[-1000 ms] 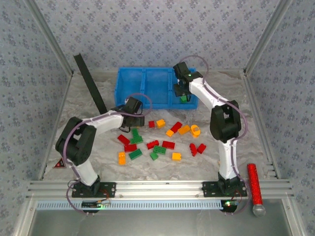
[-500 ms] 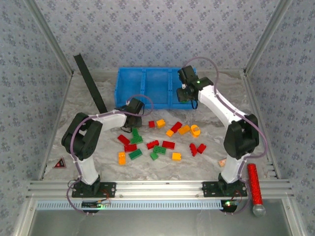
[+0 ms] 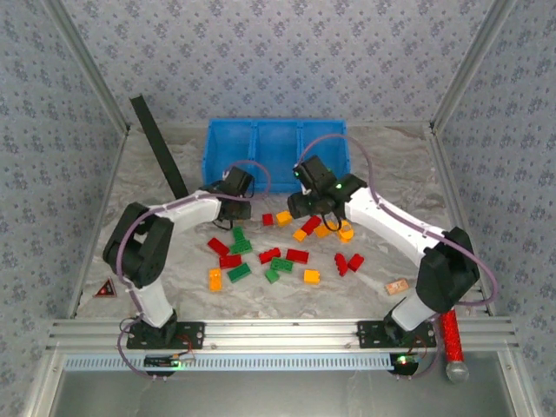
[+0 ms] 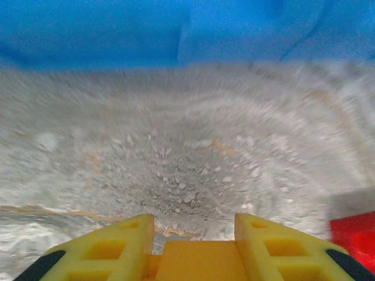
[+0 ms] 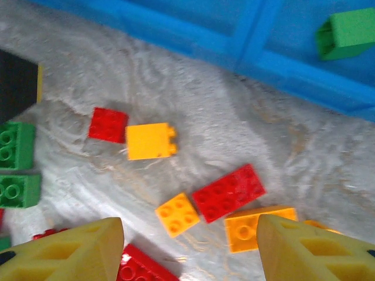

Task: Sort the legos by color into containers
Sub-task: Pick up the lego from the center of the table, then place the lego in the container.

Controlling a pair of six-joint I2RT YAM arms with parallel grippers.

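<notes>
The right gripper [image 3: 298, 206] has left the bright blue plastic bin [image 3: 230, 143] and hangs above loose plastic bricks [image 5: 228, 192], jaws wider. The green plastic brick [image 5: 345, 35] now lies ahead of it. The left gripper [image 4: 194, 246] has closed on an orange-yellow plastic brick [image 4: 196, 266].

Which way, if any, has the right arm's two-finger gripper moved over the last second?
Yes. Against the bright blue plastic three-compartment bin, the right gripper has pulled back from its right end toward the near edge and left.

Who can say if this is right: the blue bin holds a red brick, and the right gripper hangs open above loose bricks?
The brick in the blue bin is green, not red; the right wrist view shows it. The right gripper does hang open above loose bricks.
</notes>
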